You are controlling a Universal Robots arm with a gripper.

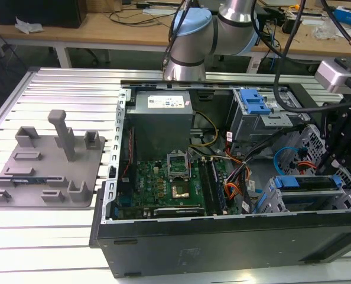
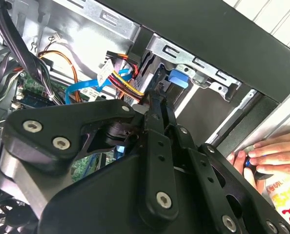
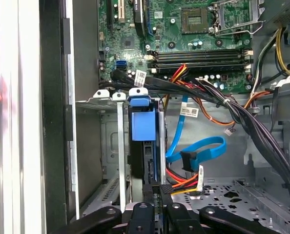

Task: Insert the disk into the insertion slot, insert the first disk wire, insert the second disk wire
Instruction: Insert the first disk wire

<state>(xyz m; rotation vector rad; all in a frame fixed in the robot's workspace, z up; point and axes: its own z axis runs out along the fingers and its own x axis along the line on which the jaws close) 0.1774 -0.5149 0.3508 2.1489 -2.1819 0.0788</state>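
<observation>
The disk [image 3: 142, 127], in its blue carrier, sits inside the silver insertion slot [image 3: 111, 141] near the case's front corner, at the exterior view's right [image 1: 308, 183]. My gripper [image 3: 157, 199] is at the disk's rear end, its fingers close together on the black plug of the first disk wire [image 3: 163, 187], a red, yellow, orange and black bundle. In the second wrist view the fingers [image 2: 157, 105] meet where those coloured wires [image 2: 125, 80] end. The second disk wire [image 3: 198, 146], a light-blue flat cable, loops loose beside the disk with its dark plug [image 3: 189, 161] hanging free.
A thick black cable bundle [image 3: 223, 100] crosses above the slot, with the motherboard [image 1: 169, 180] beyond it. A person's hands are outside the case, beyond its edge beside the slot. A grey fixture plate [image 1: 45, 165] lies outside the case at the exterior view's left.
</observation>
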